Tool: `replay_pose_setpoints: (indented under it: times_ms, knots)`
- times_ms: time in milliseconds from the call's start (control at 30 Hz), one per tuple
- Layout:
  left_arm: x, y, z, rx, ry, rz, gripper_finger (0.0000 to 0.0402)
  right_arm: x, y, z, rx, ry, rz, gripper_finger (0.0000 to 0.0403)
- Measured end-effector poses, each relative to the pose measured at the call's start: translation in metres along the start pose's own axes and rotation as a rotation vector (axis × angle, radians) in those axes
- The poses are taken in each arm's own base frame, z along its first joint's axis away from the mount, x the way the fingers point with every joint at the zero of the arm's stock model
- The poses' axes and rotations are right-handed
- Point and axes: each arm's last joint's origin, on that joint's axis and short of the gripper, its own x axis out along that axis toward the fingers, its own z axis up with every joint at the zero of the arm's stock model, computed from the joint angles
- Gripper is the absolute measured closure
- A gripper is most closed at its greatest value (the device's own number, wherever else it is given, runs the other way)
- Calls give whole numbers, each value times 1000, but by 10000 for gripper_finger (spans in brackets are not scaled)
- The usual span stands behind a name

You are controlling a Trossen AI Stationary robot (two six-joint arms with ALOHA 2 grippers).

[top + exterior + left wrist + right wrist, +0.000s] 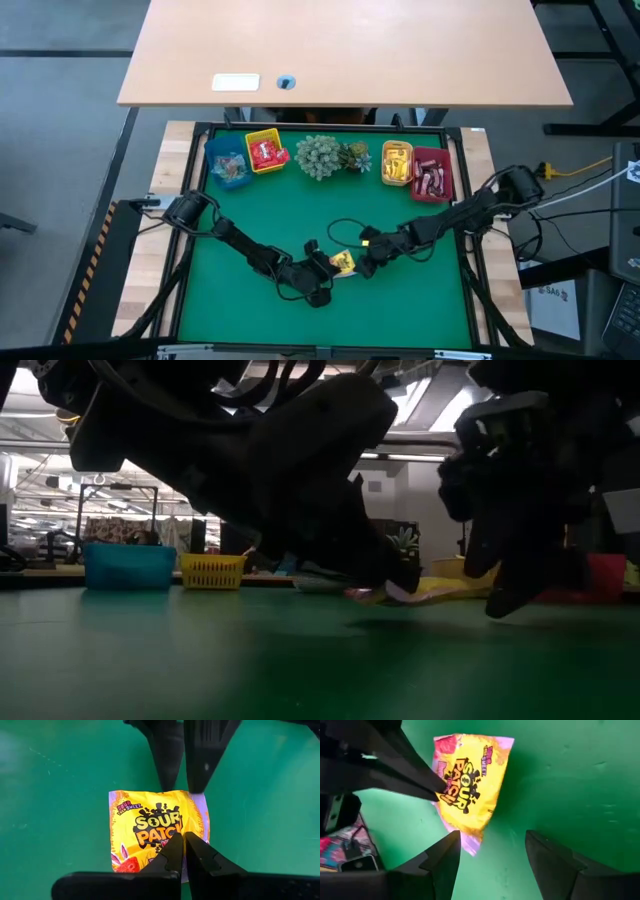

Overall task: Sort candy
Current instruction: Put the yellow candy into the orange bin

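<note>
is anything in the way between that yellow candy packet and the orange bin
Only the right gripper, partly. The packet, pinched by the left gripper, lies mid-mat; otherwise bare green mat runs from it up to the orange bin. The right gripper sits open just beside the packet, partly along that line.

Green table mat (250,300) carries four bins, a plant cluster (330,155), perhaps one yellow packet (344,262).
</note>
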Motion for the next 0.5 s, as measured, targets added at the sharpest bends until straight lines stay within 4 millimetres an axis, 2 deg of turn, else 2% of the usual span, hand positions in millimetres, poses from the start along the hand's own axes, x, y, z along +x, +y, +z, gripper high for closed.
replay_pose_setpoints:
  times_ms: [233,500]
  knots:
    - [0,-1,2,-9,-12,-6,401,11,5,2,73,-21,86,180]
    - [-1,-3,6,-29,-52,-28,401,9,14,5,70,-42,188,186]
